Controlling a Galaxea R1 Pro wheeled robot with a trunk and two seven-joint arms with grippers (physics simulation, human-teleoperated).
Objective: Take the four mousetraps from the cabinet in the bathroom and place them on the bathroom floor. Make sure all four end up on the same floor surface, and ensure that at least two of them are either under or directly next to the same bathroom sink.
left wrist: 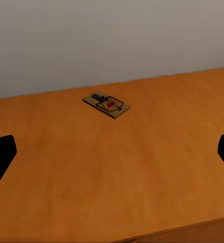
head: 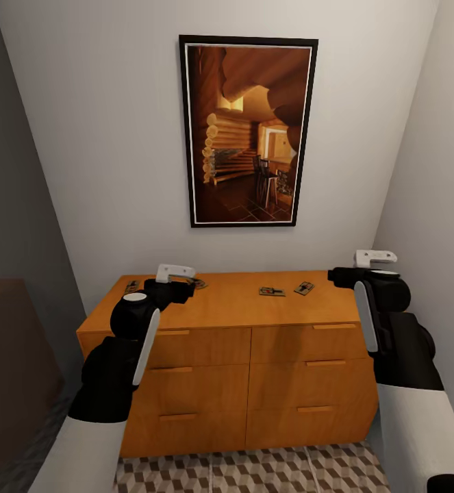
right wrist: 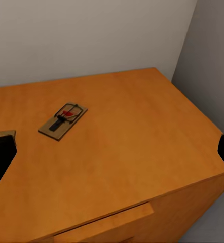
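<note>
Plain pale walls enclose a narrow alcove, with a framed picture (head: 248,131) of a log-cabin interior hanging at 12 o'clock above the cabinet (head: 233,370). Cabinet is orange-brown wood with six drawer fronts and bar handles; its smooth top carries the mousetraps. In the head view, two mousetraps lie right of centre on the top, one (head: 272,292) flat near the middle and a second (head: 304,287) just beside it toward 2 o'clock, apart from each other. A third (head: 199,283) sits close to the left arm's white wrist bracket, and a fourth (head: 131,285) lies near the top's left rear corner, partly hidden by the arm. Bathroom floor (head: 254,471), tiled in a brown, beige and white cube pattern, shows at 6 o'clock before the cabinet. Left gripper (left wrist: 112,152) hangs over the cabinet top with jaws spread wide, nothing between them; one mousetrap (left wrist: 106,104) lies ahead of it, untouched. Right gripper (right wrist: 112,154) likewise stands released over the top's right end, with a mousetrap (right wrist: 63,120) ahead, clear of the fingers.
</note>
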